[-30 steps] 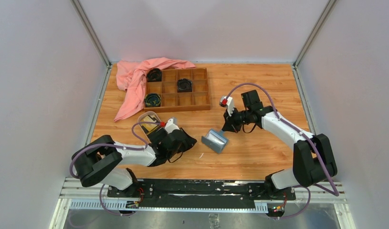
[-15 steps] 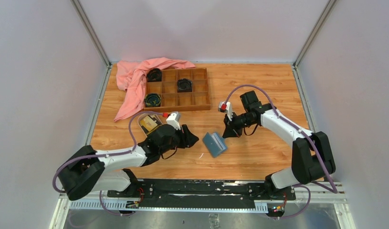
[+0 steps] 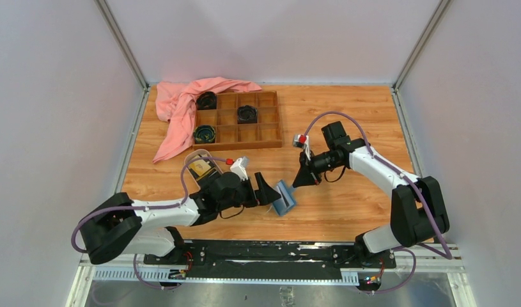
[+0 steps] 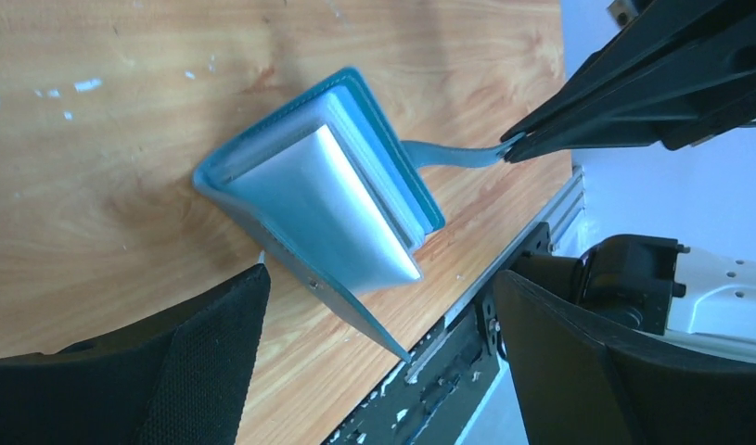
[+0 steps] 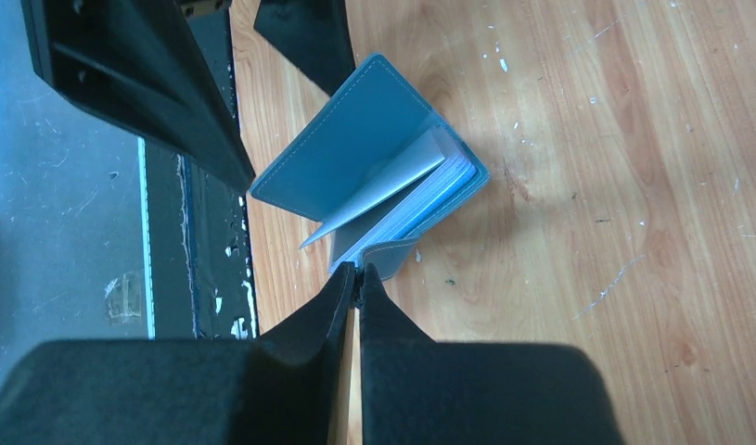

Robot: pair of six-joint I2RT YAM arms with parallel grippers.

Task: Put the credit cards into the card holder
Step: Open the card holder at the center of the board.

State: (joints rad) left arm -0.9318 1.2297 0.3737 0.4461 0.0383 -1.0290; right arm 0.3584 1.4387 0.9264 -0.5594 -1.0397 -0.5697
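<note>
The card holder is a blue wallet held half open above the wood, also seen in the left wrist view and the right wrist view. A pale grey-white card sticks out from between its leaves. My right gripper is shut on the wallet's snap tab, fingertips pinched together. My left gripper stands wide open just left of the wallet, a fingertip on either side of its near corner, holding nothing. A yellow credit card lies in the oval dish.
The oval dish sits left of the left gripper. A brown wooden compartment tray with dark round items stands at the back, a pink cloth draped over its left side. The table's near edge and black rail lie close by the wallet.
My left gripper has opened wide beside the wallet. The wallet has shifted slightly left. The right gripper stays shut on the tab.
</note>
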